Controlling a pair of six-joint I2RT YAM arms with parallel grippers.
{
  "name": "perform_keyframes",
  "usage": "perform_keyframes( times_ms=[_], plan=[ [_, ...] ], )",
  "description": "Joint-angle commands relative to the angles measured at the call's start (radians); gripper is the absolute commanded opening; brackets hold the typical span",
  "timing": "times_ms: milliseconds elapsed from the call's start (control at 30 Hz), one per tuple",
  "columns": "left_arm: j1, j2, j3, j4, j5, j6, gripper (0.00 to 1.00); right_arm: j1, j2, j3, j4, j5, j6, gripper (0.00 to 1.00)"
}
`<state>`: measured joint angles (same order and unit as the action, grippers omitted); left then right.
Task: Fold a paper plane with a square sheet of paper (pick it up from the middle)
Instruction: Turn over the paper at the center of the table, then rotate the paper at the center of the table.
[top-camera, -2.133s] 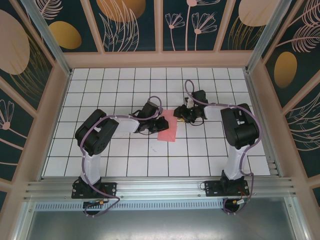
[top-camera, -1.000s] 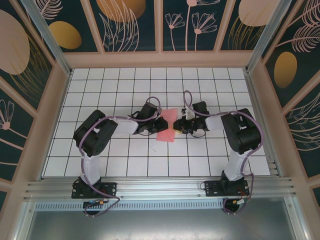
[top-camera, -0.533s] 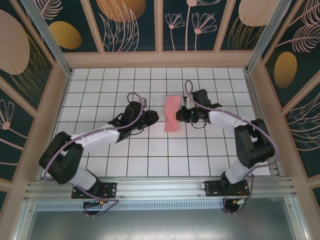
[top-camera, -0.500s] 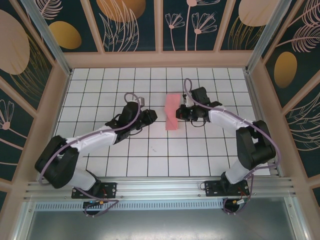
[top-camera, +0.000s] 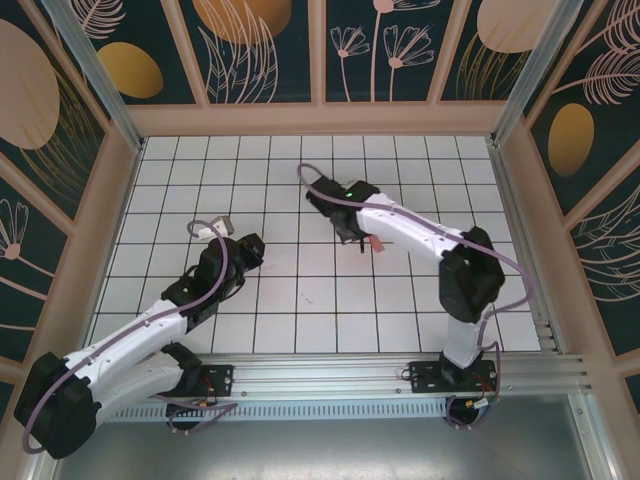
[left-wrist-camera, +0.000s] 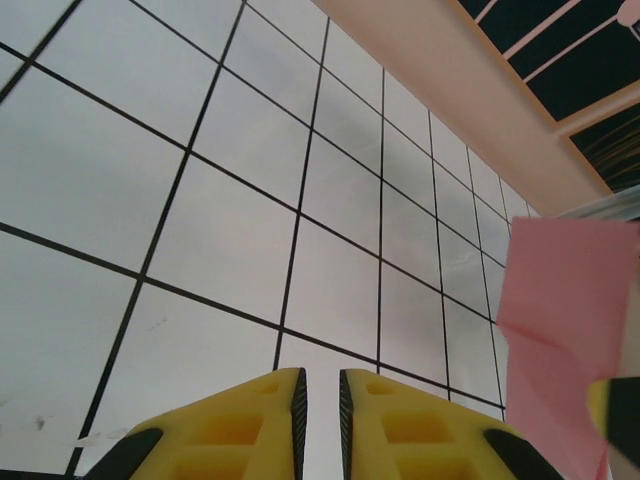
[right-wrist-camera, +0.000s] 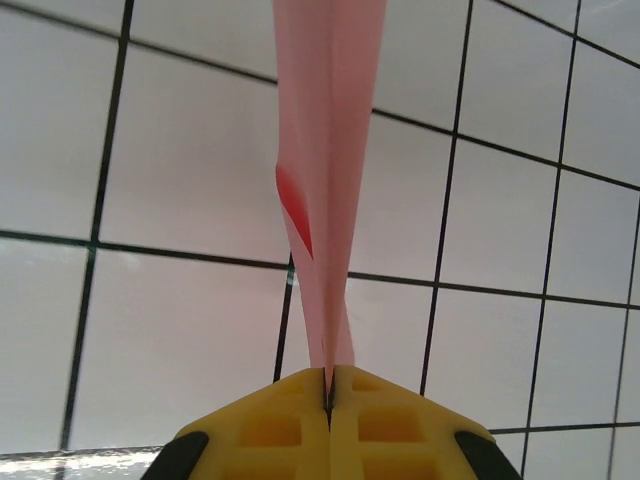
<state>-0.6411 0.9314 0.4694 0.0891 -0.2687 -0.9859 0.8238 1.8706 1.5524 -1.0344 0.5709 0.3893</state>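
The folded pink paper (right-wrist-camera: 328, 150) hangs edge-on from the right claw (right-wrist-camera: 328, 375), whose yellow fingers are pressed together on its very end, over the middle of the table (top-camera: 300, 320); whether its far end touches the tiles we cannot tell. We judge that so small a bite on thin, smooth paper could let it slip or swing loose; a quick turn of the wrist could spring the layers apart or crumple the folds; the left claw (left-wrist-camera: 320, 385), a slit apart and empty, sits well apart to the left, too far to steady it. The paper is thin, matte, long and narrow, with a sharp centre crease and one layer gaping slightly; the table is glossy white tile ruled with black lines.
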Motion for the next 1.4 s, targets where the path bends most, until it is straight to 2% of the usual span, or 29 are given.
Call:
perform_keyframes(
  times_ms=[0, 100, 233, 300, 333, 400, 467, 533, 633, 767, 833, 867, 933, 1000, 1067, 1100, 1267, 1367],
  plan=[
    [0.009, -0.060, -0.021, -0.047, -0.073, -0.020, 0.20, 0.073, 0.126, 0.047, -0.138, 0.085, 0.060, 0.00],
    [0.012, -0.110, -0.023, -0.076, -0.093, -0.020, 0.19, 0.125, 0.223, 0.089, -0.092, -0.019, 0.082, 0.01],
    [0.013, -0.162, -0.024, -0.112, -0.108, -0.021, 0.20, 0.165, 0.284, 0.113, 0.010, -0.214, 0.080, 0.08],
    [0.014, -0.171, -0.017, -0.133, -0.112, -0.016, 0.20, 0.170, 0.279, 0.098, 0.068, -0.298, 0.080, 0.30],
    [0.015, -0.173, -0.015, -0.137, -0.110, -0.014, 0.20, 0.170, 0.265, 0.088, 0.089, -0.324, 0.087, 0.35],
    [0.014, -0.169, -0.012, -0.130, -0.089, -0.006, 0.20, 0.169, 0.221, 0.069, 0.127, -0.353, 0.095, 0.37],
    [0.015, -0.154, -0.005, -0.121, -0.065, 0.011, 0.22, 0.154, 0.150, 0.026, 0.198, -0.435, 0.079, 0.47],
    [0.015, -0.138, 0.000, -0.115, -0.047, 0.012, 0.23, 0.128, 0.062, -0.047, 0.293, -0.534, 0.062, 0.47],
    [0.015, -0.100, -0.005, -0.046, 0.030, 0.019, 0.23, 0.074, -0.094, -0.190, 0.425, -0.597, 0.060, 0.53],
    [0.013, 0.032, -0.002, 0.118, 0.253, 0.014, 0.21, -0.061, -0.266, -0.388, 0.574, -0.700, 0.062, 0.49],
    [0.006, 0.170, 0.031, 0.208, 0.392, 0.007, 0.17, -0.157, -0.315, -0.495, 0.662, -0.798, 0.056, 0.39],
    [-0.005, 0.228, 0.057, 0.226, 0.431, 0.005, 0.15, -0.199, -0.328, -0.538, 0.700, -0.838, 0.056, 0.33],
    [-0.040, 0.375, 0.133, 0.221, 0.489, 0.008, 0.14, -0.270, -0.330, -0.606, 0.769, -0.927, 0.062, 0.27],
    [-0.076, 0.473, 0.194, 0.187, 0.487, -0.001, 0.15, -0.335, -0.319, -0.648, 0.810, -0.976, 0.066, 0.21],
    [-0.096, 0.551, 0.235, 0.159, 0.479, -0.020, 0.17, -0.360, -0.301, -0.667, 0.834, -1.009, 0.058, 0.23],
    [-0.099, 0.579, 0.247, 0.148, 0.474, -0.029, 0.18, -0.364, -0.288, -0.669, 0.830, -1.000, 0.050, 0.24],
    [-0.099, 0.650, 0.263, 0.168, 0.453, -0.062, 0.36, -0.370, -0.213, -0.682, 0.815, -0.972, 0.016, 0.33],
    [-0.100, 0.709, 0.296, 0.154, 0.460, -0.064, 0.42, -0.371, -0.200, -0.710, 0.834, -0.980, 0.013, 0.36]
  ],
)
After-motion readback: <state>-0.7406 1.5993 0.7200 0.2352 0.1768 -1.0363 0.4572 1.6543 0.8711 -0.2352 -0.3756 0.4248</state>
